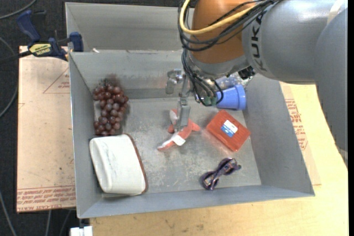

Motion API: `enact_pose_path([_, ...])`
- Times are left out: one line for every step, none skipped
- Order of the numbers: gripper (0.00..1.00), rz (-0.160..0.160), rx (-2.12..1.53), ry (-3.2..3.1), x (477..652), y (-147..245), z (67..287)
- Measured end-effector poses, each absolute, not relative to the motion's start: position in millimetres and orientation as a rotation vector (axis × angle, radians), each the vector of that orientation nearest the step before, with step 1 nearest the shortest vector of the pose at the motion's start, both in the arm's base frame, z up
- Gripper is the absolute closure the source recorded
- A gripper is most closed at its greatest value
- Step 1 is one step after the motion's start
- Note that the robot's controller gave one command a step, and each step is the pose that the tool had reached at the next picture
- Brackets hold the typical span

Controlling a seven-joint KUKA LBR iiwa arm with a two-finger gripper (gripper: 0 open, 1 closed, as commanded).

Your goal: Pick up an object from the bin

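**Q:** How far along is the pick?
**A:** Nothing is lifted yet. The gripper [183,116] is down in the bin [83,119], at a small red-and-white toy [178,135] just left of the orange box [227,130]. The toy appears to rest on the bin floor.

**Q:** Clenched on it?
**A:** Cannot tell. The gripper meets the toy's upper end; closing and lifting appear to remain.

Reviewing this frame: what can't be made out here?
In the camera view:
1. the blue cup is partly hidden behind the arm's wrist and cables.
2. the red-and-white thing mid-bin has its upper end covered by the gripper; its kind is unclear.
3. the orange box has a label whose print is too small to read.
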State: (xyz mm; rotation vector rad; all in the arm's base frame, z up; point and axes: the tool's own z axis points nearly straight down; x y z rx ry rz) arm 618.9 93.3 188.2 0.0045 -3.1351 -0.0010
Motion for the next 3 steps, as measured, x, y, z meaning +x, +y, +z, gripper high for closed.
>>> enact_pose_path([0.0, -0.002, 0.002, -3.143, 620.2, 93.0, 193.3])
enact_pose_path([0.0, -0.004, 0.081, -3.144, 605.8, 76.0, 158.2])
enact_pose_path([0.0, -0.003, 0.177, -3.141, 600.5, 54.1, 106.1])
